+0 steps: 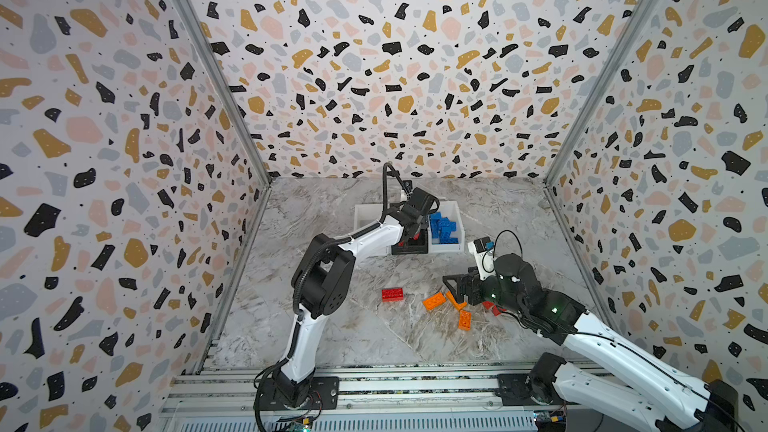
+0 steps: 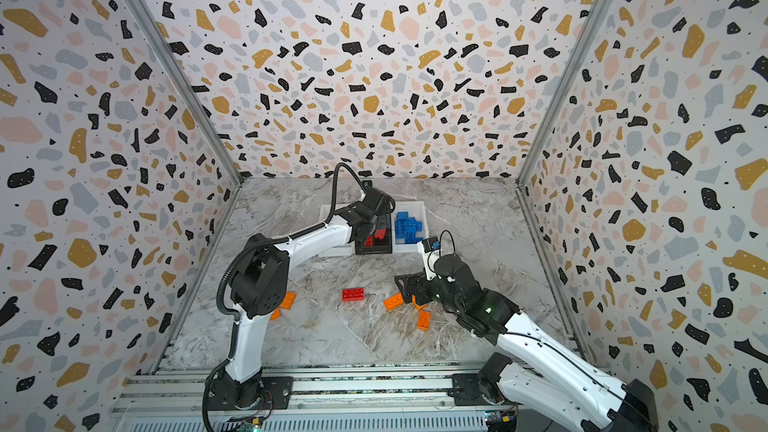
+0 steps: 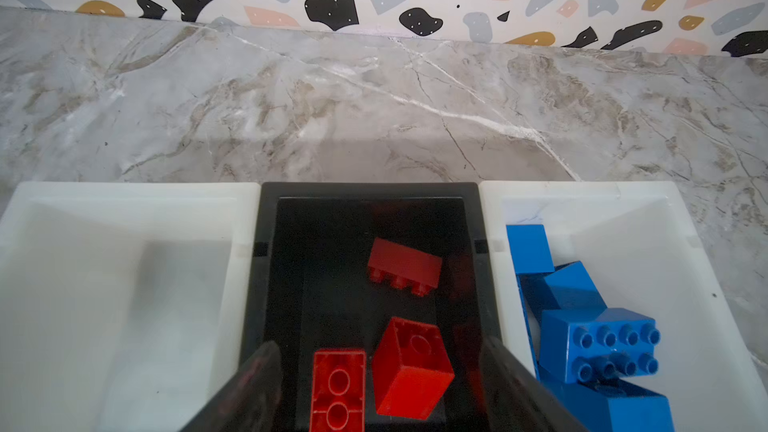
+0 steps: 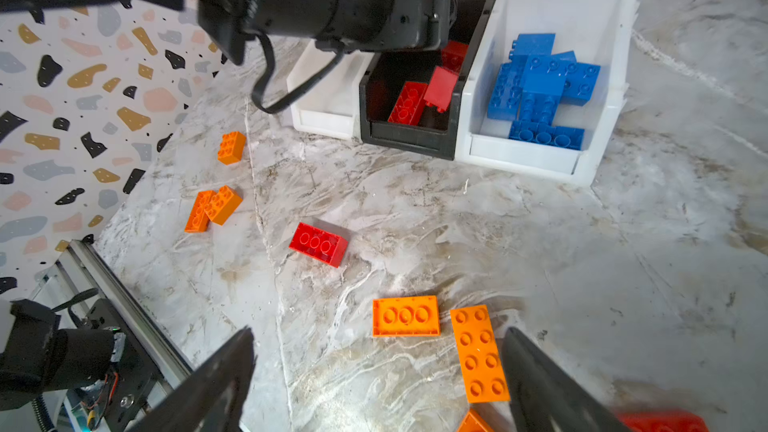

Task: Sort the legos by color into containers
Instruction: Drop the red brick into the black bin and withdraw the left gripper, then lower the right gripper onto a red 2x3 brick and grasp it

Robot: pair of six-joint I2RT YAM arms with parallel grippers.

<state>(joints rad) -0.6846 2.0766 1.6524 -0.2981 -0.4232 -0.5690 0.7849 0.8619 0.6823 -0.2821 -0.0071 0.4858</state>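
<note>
The right gripper [image 4: 380,338] hangs spread wide and empty, high over the orange plate [image 4: 480,353] — it lies between the jaws, long axis roughly along the fingers [image 4: 540,388], so closing would pinch its width. Farther back the left gripper [image 3: 380,347] — parted, holding nothing — hovers over the black bin [image 3: 370,189], beside the empty white bin [image 3: 124,191].

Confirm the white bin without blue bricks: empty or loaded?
Empty, as far as visible. The left wrist view shows only bare floor in the white bin, with no brick inside. Its near end is cut off.
</note>
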